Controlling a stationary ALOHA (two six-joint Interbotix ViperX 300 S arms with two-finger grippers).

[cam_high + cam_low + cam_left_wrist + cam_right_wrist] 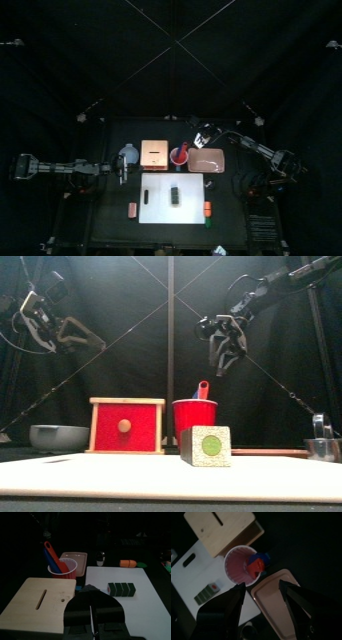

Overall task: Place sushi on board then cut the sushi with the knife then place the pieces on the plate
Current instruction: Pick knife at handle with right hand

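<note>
The dark green sushi roll (178,195) lies on the white cutting board (160,208); the front view shows its end face (205,446). Behind the board stands a red cup (195,416) holding a red knife (203,388) and a blue knife (50,554). The pink tray (206,160) lies right of the cup. My right gripper (262,587) hangs open above the cup (241,564), holding nothing. My left gripper (91,594) is shut and empty, at the board's back left corner, pointing toward the sushi (122,589).
A wooden box (155,155) with a red drawer front (127,426) stands left of the cup, with a blue-grey bowl (59,436) further left. Orange toy foods lie at the board's left (132,209) and right (207,208). A metal cutter (321,446) sits far right.
</note>
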